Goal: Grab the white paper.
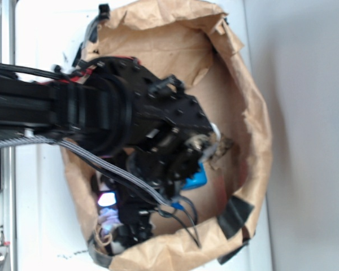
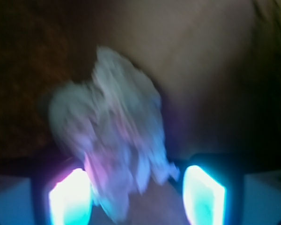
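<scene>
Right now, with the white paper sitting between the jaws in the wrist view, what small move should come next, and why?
Probably close the jaws. In the wrist view the white paper reaches down between the two glowing fingers of the gripper, which stand apart on either side of it. The picture is blurred, so contact cannot be judged; a slight advance first may help.

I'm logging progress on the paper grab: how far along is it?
Done: the arm has reached into the bag, and the pincer straddles the paper, a glowing finger on each side. In hand: lining up on the wad; the blurred wrist view shows gaps beside it, so no grip yet. Left: closing and lifting.
</scene>
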Tool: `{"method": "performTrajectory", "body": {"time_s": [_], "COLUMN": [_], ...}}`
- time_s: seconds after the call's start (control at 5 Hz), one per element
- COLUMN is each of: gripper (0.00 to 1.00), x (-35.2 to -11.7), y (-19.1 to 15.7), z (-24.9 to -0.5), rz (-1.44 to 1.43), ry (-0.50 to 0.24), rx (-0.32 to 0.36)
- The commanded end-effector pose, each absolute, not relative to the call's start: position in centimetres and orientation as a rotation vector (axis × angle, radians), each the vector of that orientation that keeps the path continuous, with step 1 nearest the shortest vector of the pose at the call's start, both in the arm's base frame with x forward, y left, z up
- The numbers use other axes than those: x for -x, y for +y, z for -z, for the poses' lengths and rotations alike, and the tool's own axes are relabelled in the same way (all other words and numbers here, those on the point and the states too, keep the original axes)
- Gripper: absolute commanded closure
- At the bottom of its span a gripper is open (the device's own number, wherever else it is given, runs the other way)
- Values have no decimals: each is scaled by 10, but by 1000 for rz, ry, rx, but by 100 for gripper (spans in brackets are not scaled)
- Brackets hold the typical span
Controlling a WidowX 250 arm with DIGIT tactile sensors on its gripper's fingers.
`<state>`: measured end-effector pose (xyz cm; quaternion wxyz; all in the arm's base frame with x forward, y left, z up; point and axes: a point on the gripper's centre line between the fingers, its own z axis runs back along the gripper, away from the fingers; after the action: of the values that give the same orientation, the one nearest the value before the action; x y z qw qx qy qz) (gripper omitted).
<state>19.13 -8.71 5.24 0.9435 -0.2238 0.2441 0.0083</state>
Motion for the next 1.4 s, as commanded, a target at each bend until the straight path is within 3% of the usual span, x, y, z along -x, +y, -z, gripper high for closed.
{"method": "performTrajectory", "body": {"time_s": [0.0, 0.2, 0.8, 1.0, 1.2], "gripper": [100, 100, 100, 100, 100], "x": [-180, -187, -217, -220, -220], "y": [-76, -74, -29, -21, -6], "z": [-59, -57, -109, -119, -141], "rz": [-2, -17, -132, -195, -399], "ry": [452, 433, 139, 87, -44], "rx": [485, 492, 592, 552, 392]}}
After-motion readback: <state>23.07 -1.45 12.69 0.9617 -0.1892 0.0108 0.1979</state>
